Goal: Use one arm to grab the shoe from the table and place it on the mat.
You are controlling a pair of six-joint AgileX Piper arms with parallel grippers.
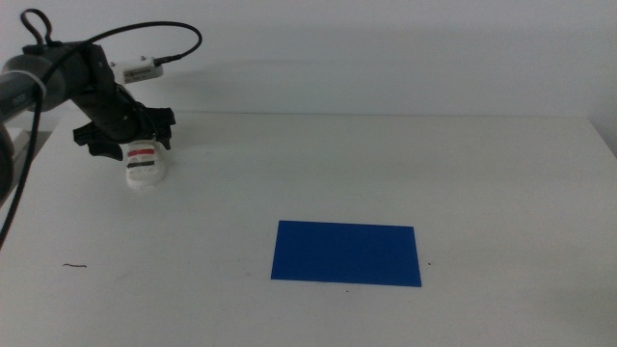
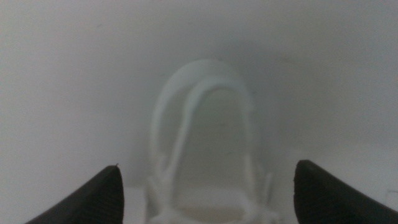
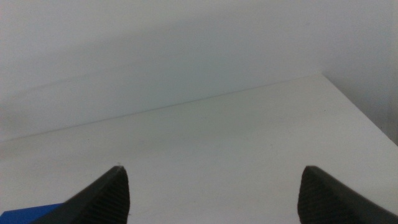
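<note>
The shoe [image 1: 147,164] is being seen at about ten o'clock on the table [image 1: 386,164], far from the mat [image 1: 347,253], which is lying flat toward four o'clock from it, well apart. The left gripper [image 1: 130,135] is being held right over the shoe, at its twelve o'clock side, with the arm [image 1: 67,77] reaching in from nine o'clock. In the left wrist view the jaws are being kept spread wide, with the shoe [image 2: 208,149] between them and not pinched. The right gripper [image 3: 211,199] is being kept out of the middle view, its jaws spread over bare table, with a corner of the mat [image 3: 31,214] showing
</note>
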